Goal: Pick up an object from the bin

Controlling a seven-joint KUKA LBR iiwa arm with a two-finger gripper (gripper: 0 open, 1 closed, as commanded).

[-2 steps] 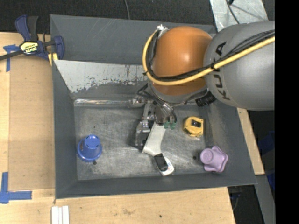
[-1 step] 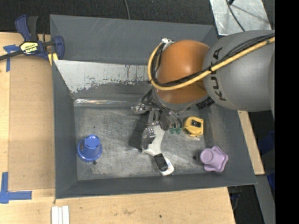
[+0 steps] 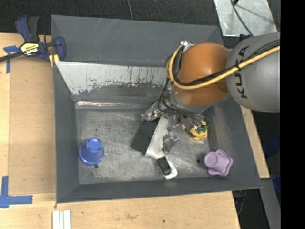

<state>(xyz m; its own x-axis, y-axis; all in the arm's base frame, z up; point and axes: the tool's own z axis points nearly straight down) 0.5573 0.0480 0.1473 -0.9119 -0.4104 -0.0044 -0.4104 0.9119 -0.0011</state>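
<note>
My gripper (image 3: 161, 126) hangs low in the middle of the bin, under the arm's orange cover, and it is open. One metal fingertip (image 3: 151, 113) is above the top end of a black flat block (image 3: 144, 136). The other fingertip (image 3: 169, 138) rests over a white flat piece (image 3: 157, 144) that lies beside the block. Nothing is lifted between the fingers. A yellow and dark small thing (image 3: 199, 131) lies just right of the gripper, partly hidden by the arm. A small black and white oval thing (image 3: 166, 168) lies below the white piece.
A blue cone-shaped cup (image 3: 91, 151) stands at the bin's left. A purple flower-shaped knob (image 3: 218, 162) lies in the lower right corner. The arm's orange cover and yellow cable hide the bin's upper right part.
</note>
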